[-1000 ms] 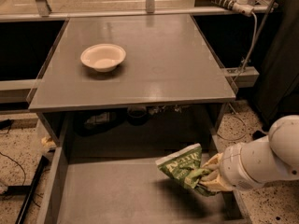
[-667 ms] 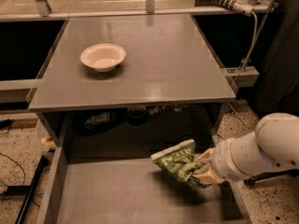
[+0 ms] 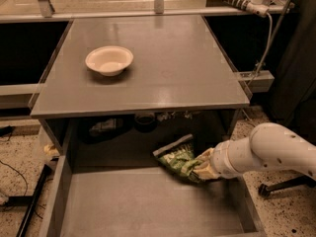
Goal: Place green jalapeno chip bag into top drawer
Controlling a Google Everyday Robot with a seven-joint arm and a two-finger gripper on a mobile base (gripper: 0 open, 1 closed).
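The green jalapeno chip bag (image 3: 177, 158) is crinkly green with a white seam. It hangs tilted over the back right part of the open top drawer (image 3: 148, 204), a wide grey tray pulled out below the tabletop. My gripper (image 3: 201, 169) comes in from the right on a white arm and is shut on the bag's right end. The bag sits just above the drawer floor, near the tabletop's front edge.
A cream round bowl (image 3: 109, 59) stands on the grey tabletop (image 3: 173, 68) at the left. Dark items (image 3: 145, 120) lie in the shadow under the tabletop behind the drawer. A cable and power strip (image 3: 242, 1) run at the back right. Speckled floor lies on both sides.
My gripper has carried the bag to the left and farther back over the drawer, toward the space under the tabletop. The bowl has not moved.
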